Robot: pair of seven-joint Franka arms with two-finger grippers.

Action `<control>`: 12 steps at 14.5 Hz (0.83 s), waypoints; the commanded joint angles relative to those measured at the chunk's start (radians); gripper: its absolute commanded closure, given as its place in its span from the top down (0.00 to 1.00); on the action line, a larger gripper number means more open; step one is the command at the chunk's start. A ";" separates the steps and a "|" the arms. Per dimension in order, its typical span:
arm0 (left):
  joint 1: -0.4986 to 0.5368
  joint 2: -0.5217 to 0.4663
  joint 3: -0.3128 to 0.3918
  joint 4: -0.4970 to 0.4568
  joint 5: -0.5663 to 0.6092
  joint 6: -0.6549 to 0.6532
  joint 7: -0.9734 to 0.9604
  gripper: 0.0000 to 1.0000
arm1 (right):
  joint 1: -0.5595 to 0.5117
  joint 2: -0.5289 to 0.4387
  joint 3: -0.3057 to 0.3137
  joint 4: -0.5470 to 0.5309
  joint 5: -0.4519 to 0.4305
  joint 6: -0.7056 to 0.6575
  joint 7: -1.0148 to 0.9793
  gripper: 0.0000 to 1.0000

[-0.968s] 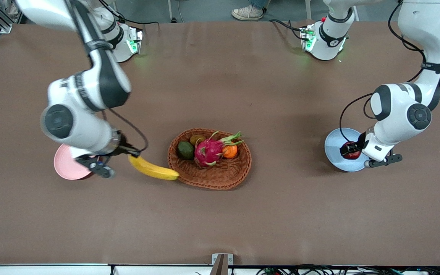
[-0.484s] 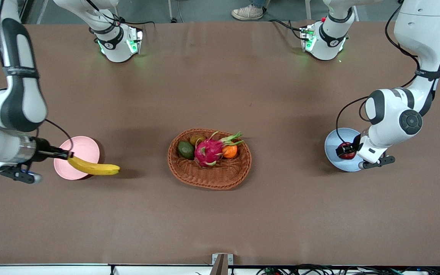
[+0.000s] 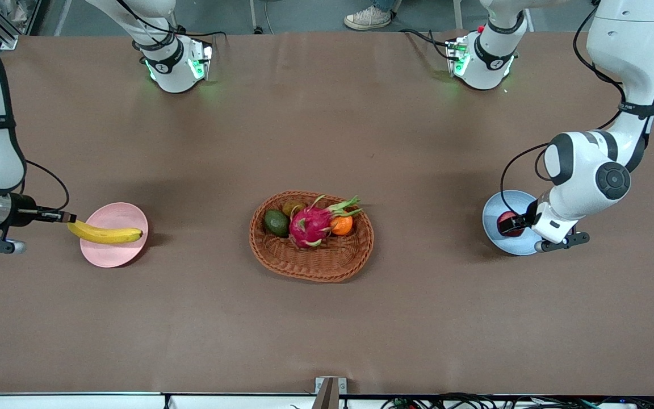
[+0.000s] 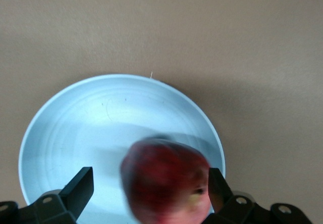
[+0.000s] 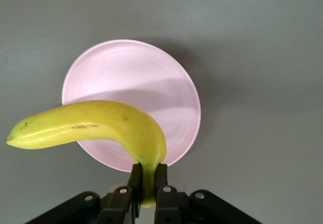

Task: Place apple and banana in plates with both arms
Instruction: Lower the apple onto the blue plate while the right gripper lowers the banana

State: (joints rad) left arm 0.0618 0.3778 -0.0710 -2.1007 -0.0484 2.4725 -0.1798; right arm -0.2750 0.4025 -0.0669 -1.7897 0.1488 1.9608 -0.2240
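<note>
While the banana [image 3: 105, 233] hangs over the pink plate [image 3: 112, 250], you can see its long axis running along the table's length, its free tip pointing toward the basket [image 3: 311, 258] and its stem end pinched between the closed fingers of the right gripper [image 3: 68, 217], which sits at the plate's edge toward the right arm's end of the table. In the right wrist view the banana [image 5: 96, 128] curves across the pink plate [image 5: 151, 82], stem clamped by the right gripper [image 5: 147, 183]. The apple [image 3: 506, 220] is over the blue plate [image 3: 497, 238] at the left arm's end of the table; the left gripper [image 3: 517, 223] is at it, and in the left wrist view its fingers [image 4: 75, 191] stand apart with the blurred apple [image 4: 166, 181] between them, above the blue plate [image 4: 75, 128]. You have one banana, one apple, two plates, two arms. The one basket between the plates holds a dragon fruit [image 3: 311, 224], an orange [image 3: 341, 225], an avocado [image 3: 276, 222] and one brownish fruit [image 3: 293, 207].
</note>
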 commanded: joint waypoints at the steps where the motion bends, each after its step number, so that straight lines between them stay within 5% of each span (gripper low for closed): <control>1: 0.006 -0.069 -0.003 -0.009 -0.005 -0.027 0.006 1.00 | -0.056 -0.028 0.024 -0.049 0.057 0.033 -0.038 0.01; 8: 0.004 -0.244 -0.004 0.071 -0.005 -0.291 0.014 1.00 | -0.072 0.005 0.024 -0.120 0.109 0.145 -0.038 0.03; 12: 0.004 -0.322 -0.007 0.198 -0.005 -0.501 0.016 1.00 | -0.070 0.033 0.026 -0.119 0.144 0.164 -0.038 0.09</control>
State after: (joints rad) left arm 0.0620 0.0941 -0.0722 -1.9632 -0.0484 2.0711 -0.1795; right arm -0.3285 0.4400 -0.0578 -1.8959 0.2413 2.1125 -0.2463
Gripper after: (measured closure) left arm 0.000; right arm 0.855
